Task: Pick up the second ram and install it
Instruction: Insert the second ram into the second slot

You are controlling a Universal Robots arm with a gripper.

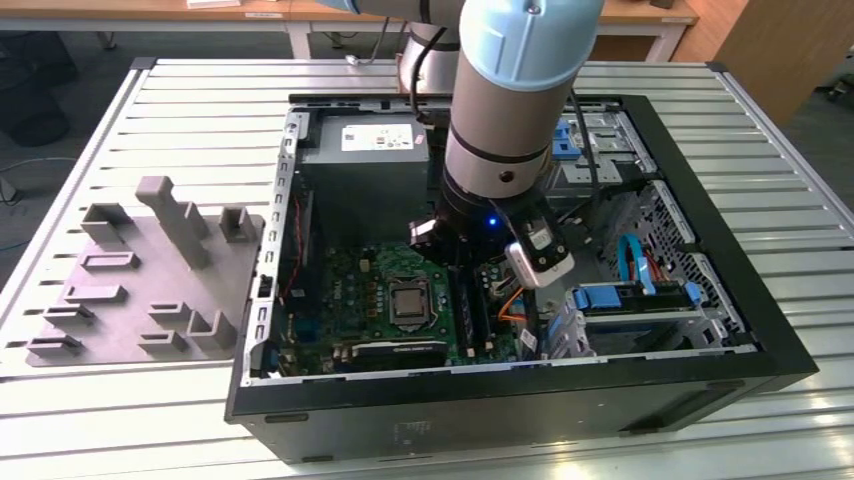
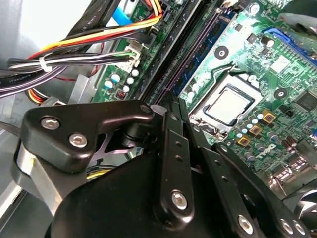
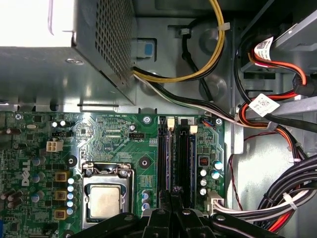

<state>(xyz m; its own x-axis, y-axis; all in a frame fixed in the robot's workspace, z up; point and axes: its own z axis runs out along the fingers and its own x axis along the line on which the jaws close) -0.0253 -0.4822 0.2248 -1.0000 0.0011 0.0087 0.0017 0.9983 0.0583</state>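
The thin blue-green ram stick [image 2: 210,49], at three o'clock of the square silver processor [image 1: 404,302] in the exterior view, is judged light, stiff and fragile, so it is best held by its edges. The black gripper is shut.

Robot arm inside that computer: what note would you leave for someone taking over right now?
Gripper: down inside the case, right over the black memory slots beside the processor; jaws shut.
A blue-green ram stick lies along one slot; whether it is the second ram is unclear.
Grey fixture block: outside the case.
Done: arm brought to the slots.
Left: seating unconfirmed.
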